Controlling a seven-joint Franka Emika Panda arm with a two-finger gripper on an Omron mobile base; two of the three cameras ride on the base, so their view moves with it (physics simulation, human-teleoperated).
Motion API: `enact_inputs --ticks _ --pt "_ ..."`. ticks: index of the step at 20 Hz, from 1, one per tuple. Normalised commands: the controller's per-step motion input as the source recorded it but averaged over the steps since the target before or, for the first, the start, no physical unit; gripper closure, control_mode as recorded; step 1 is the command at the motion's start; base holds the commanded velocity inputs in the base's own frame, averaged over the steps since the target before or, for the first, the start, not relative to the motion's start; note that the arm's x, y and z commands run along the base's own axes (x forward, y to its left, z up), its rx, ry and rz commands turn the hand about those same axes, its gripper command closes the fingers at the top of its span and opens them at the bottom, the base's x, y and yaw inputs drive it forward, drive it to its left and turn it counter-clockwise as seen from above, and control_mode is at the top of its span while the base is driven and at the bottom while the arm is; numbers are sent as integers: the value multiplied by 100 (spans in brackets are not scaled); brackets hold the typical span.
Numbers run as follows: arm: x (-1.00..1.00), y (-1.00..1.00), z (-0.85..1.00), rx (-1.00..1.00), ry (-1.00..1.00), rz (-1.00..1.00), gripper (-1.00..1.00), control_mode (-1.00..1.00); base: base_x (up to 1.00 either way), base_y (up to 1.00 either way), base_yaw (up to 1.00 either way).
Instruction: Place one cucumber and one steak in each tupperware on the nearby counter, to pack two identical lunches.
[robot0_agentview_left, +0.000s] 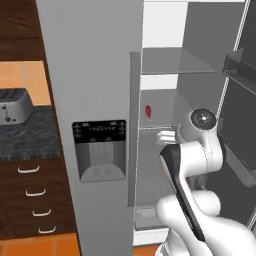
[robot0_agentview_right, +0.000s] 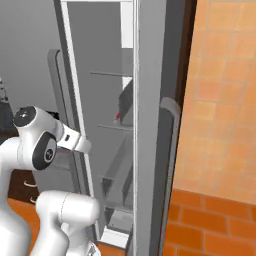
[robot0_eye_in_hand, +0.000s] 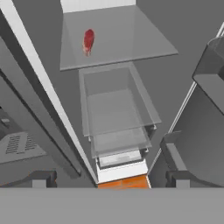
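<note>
Steak (robot0_eye_in_hand: 88, 40) lies upper left of frame on a glass fridge shelf (robot0_eye_in_hand: 131, 43). Clear drawers (robot0_eye_in_hand: 114, 109) stacked below, mid-frame. Finger tips (robot0_eye_in_hand: 41, 178) at bottom corners, wide apart w/ nothing btwn.

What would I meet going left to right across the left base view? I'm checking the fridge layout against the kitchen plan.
Toaster on the counter → closed fridge door with its dispenser panel → steak on a shelf inside the open fridge → robot arm → open fridge door's bins.

Flat, even rendered light is seen throughout; shadows are faint, glare is lacking, and edges appear slightly soft.
</note>
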Motion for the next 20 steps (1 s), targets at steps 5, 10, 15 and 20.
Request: enact_inputs --ticks 5,10,15,20 --pt "0 0 0 0 0 0 -100 100 45 -34 1" --pt "0 0 0 0 0 0 -100 100 75 -13 0" --pt "0 0 0 0 0 0 -100 100 59 -19 4" --pt "51 -33 0 2 0 5 -100 -100 23 -5 1"
